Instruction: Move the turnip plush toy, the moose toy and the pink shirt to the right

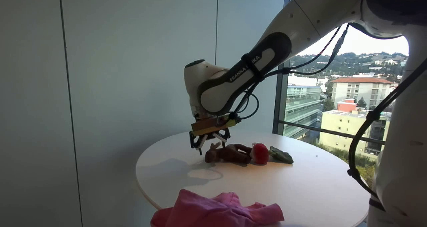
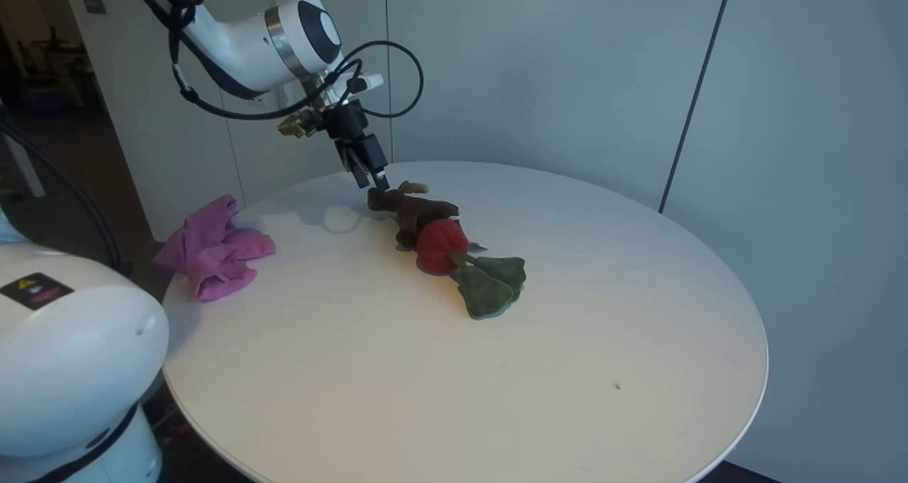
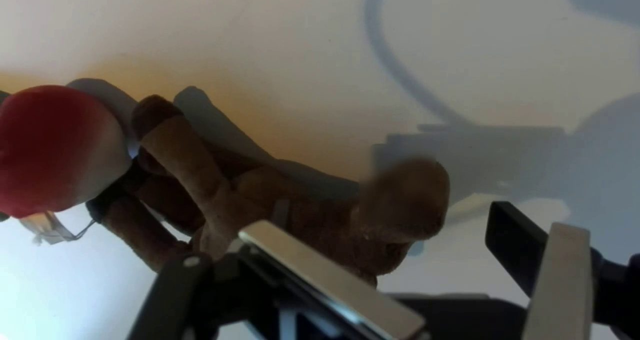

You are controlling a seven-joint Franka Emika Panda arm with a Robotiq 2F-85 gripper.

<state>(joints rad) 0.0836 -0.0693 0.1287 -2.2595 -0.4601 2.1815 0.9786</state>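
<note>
The brown moose toy lies on its side on the round white table, in both exterior views (image 1: 232,154) (image 2: 418,212) and the wrist view (image 3: 305,220). The red-and-white turnip plush with green leaves touches the moose's leg end, in both exterior views (image 1: 260,153) (image 2: 440,245) and the wrist view (image 3: 55,150). The pink shirt lies crumpled at the table's edge in both exterior views (image 1: 223,212) (image 2: 216,252); it is out of the wrist view. My gripper (image 1: 212,149) (image 2: 373,184) (image 3: 395,215) is open and empty, just above the moose's head end, fingers to either side of the head.
The round table (image 1: 310,187) (image 2: 567,369) carries all three things. A grey wall stands close behind the table (image 2: 567,79). A window (image 1: 333,113) is beside the arm. The arm's base (image 2: 71,362) stands at the table's edge, near the shirt.
</note>
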